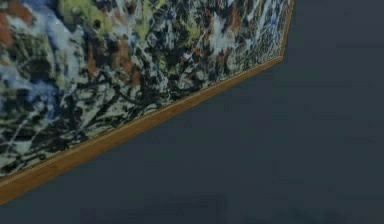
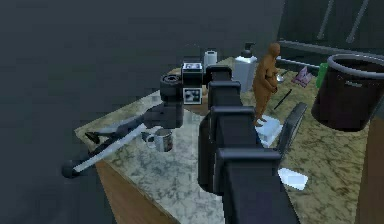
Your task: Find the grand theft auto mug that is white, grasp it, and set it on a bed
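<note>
Standing upright on counter (image 2: 165, 185): pale cup (image 2: 160, 140), axis vertical | gripper (image 2: 85, 152) near; grip, hold: cannot tell

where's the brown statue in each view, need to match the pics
Forward view: a splattered painting in a wooden frame, hung on a dark wall.
Arm side view: the brown statue stands on the marble counter, upper right of centre, left of the dark bin.
Shared landmark: the dark wall, likely.
</note>
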Motion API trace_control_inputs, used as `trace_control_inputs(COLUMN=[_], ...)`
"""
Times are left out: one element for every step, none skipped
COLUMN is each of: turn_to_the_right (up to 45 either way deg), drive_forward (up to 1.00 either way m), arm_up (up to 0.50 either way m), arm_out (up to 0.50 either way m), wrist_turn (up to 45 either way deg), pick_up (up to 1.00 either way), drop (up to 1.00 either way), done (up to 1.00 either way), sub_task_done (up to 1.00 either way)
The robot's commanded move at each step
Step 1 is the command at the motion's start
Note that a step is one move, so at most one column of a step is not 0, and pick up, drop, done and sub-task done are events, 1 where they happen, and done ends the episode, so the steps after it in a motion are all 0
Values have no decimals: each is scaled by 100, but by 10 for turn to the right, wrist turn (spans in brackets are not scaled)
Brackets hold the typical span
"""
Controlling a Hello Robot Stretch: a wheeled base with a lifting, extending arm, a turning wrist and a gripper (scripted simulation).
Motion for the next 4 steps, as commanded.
trace_control_inputs(turn_to_the_right=[0,0,0,0], drive_forward=[0,0,0,0], arm_up=[0,0,-14,0], arm_out=[0,0,0,0], wrist_turn=[450,270,0,0], pick_up=[0,0,0,100], drop=[0,0,0,0], done=[0,0,0,0], sub_task_done=[0,0,0,0])
